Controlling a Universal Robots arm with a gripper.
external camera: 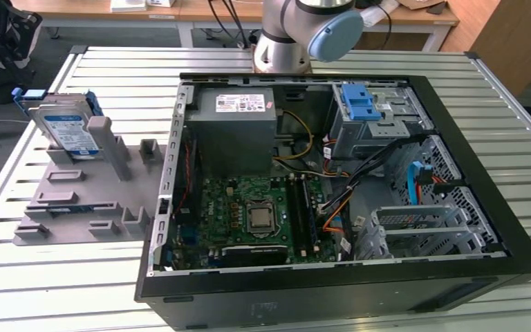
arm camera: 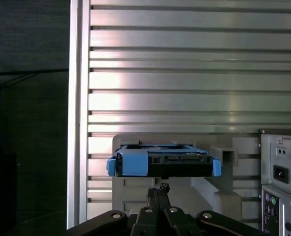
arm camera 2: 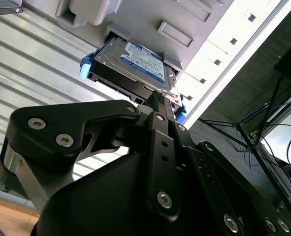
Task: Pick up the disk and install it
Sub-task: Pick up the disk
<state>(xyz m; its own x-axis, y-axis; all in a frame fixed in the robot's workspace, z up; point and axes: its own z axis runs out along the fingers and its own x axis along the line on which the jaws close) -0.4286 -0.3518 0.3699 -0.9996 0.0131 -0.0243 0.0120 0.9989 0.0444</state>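
Blue plastic frames the disk [external camera: 66, 131], which stands propped in a gray holder [external camera: 81, 200] on the slatted metal table [external camera: 487, 90], at the exterior view's left of the open computer case [external camera: 293, 304]. That view gives us the case's inside, with the motherboard [external camera: 256, 214] and a gray power supply [external camera: 238, 124], and the arm [external camera: 293, 34] behind. Both wrist views bring us the gripper [arm camera: 162, 189], its 2 fingers [arm camera 2: 158, 132] pressed together on nothing, near the disk but apart from it. In the second wrist view we see the white-and-blue label [arm camera 2: 144, 61]; the first wrist view shows the disk's narrow edge and handle tab [arm camera: 134, 162].
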